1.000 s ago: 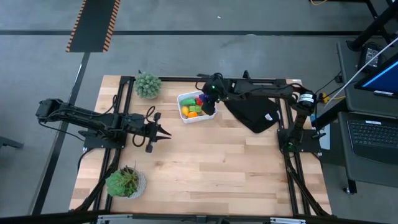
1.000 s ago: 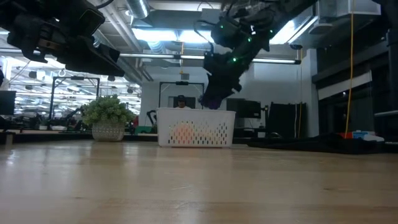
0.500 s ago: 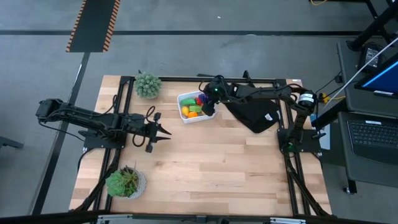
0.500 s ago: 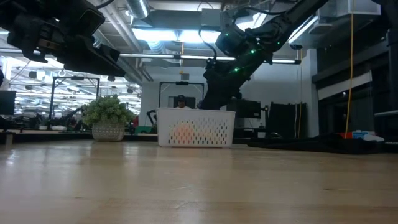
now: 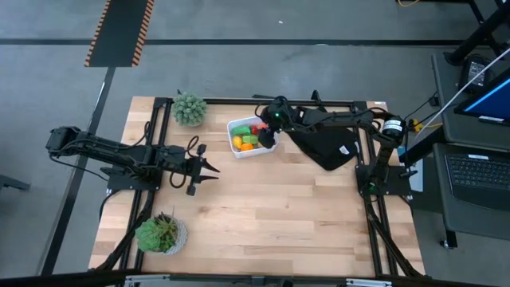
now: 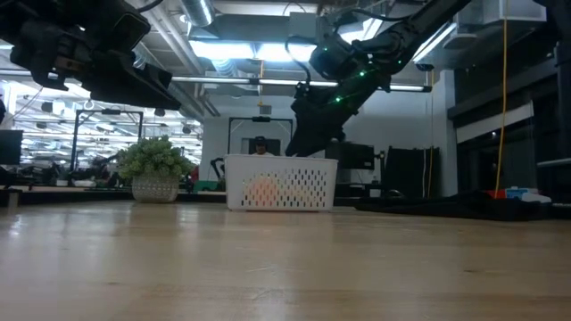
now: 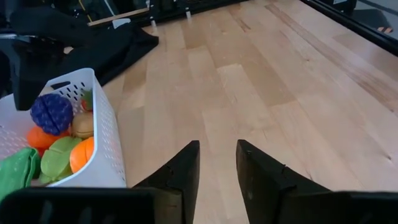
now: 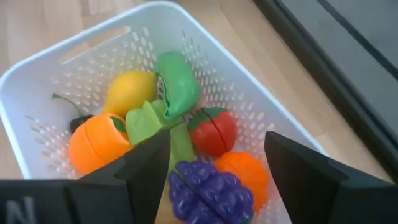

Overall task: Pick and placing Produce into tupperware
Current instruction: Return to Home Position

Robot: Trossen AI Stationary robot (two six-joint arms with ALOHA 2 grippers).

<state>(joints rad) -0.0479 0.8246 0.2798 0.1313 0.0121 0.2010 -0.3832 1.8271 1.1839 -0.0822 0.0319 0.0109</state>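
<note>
Surface: wooden table (image 5: 263, 215); tupperware (image 5: 239, 151) beside black cloth (image 5: 327, 147).
Contents: produce (image 8: 211, 134) heaped in tupperware.
Right gripper (image 8: 217, 146): over tupperware, fingers spread, empty.
Left gripper (image 7: 217, 146): over bare wood, fingers slightly parted, empty.
Room: ceiling lights (image 6: 232, 49).
Obscured: low view shows produce only faintly.

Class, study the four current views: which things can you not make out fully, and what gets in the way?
- Low view: the produce inside the tupperware is only an orange blur behind its perforated wall.
- High view: the right gripper covers one end of the tupperware.
- Left wrist view: the picture's edge cuts off the tupperware and a green piece.
- Right wrist view: a dark piece is mostly hidden behind the orange.
</note>
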